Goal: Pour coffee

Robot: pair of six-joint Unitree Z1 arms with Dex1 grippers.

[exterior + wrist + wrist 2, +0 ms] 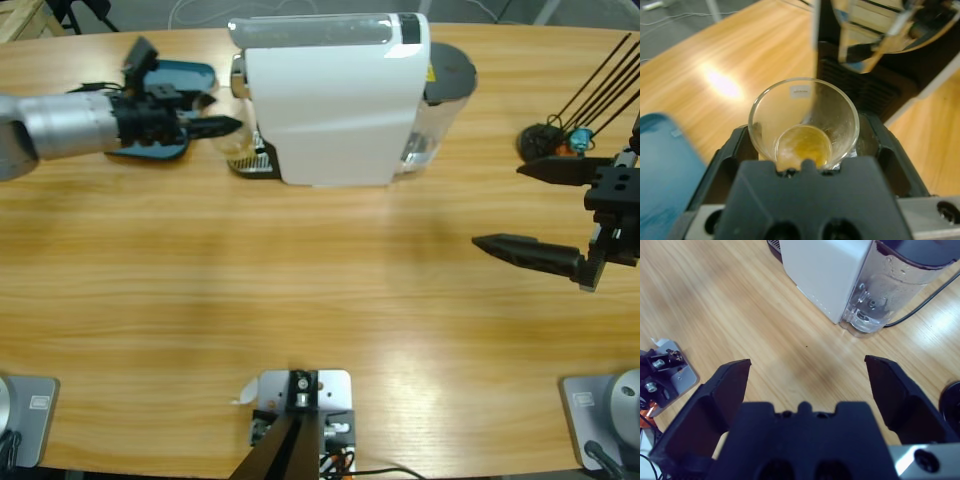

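Note:
A small clear glass (765, 120) stands at the front of the white coffee machine (330, 100), under its outlet. A shallow pool of amber coffee (804, 145) lies in its bottom. In the left wrist view my left gripper (805, 150) has one black jaw against each side of the glass and is shut on it. From above, the left gripper (215, 125) reaches in from the left to the glass (238, 148) at the machine's left end. My right gripper (498, 206) hangs wide open over bare wood at the far right, with nothing between its jaws (807, 370).
A blue flat object (185, 75) lies under the left arm. The machine's clear water tank (890, 290) and black cable face the right gripper. A black base with thin black rods (545, 140) stands at the right edge.

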